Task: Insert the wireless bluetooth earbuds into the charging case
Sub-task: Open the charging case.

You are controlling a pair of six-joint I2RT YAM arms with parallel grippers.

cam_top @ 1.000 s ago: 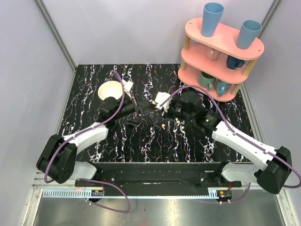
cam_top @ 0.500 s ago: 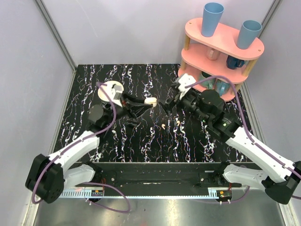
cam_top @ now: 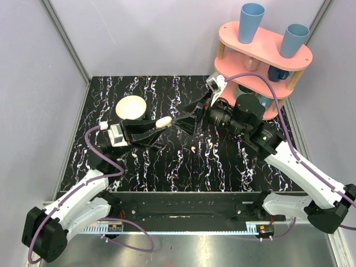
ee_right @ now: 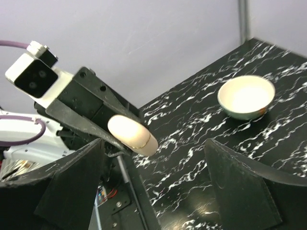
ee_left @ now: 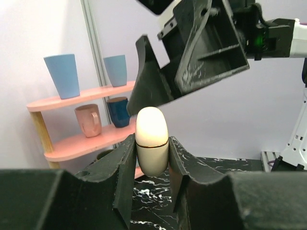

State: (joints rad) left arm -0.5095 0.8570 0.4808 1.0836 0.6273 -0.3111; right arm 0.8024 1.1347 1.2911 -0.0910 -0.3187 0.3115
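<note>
Currently my left end effector point(ee_left: 152, 155) is clamped on the charging case point(ee_left: 151, 139), its two fingers pressing the lower half. The case is held up in the air over the middle of the table point(cam_top: 167, 167), a little toward the far edge. Its long axis runs straight out past the fingertips toward my other arm. A thin seam circles it crosswise at about fingertip level, and I see no gap there, so I judge the lid is shut.

My right end effector point(cam_top: 186, 123) faces the case head-on from the right with its fingers spread wide apart and nothing between them. Its wrist view shows the free end of the case just ahead, roughly centred in that gap. That is the relation the coming move turns on. The right arm is the one placed to take the free half, and I reckon it has to close across the case above the seam while the left keeps the base.

The earbuds point(cam_top: 192, 149) lie on the table below the pair, nearer the near edge and close to the right arm. A cream bowl point(cam_top: 131, 107) stands toward the far left corner. A pink shelf point(cam_top: 261, 61) with cups point(cam_top: 251, 22) stands at the far right corner.

I can read no brand, label or lettering on anything.
</note>
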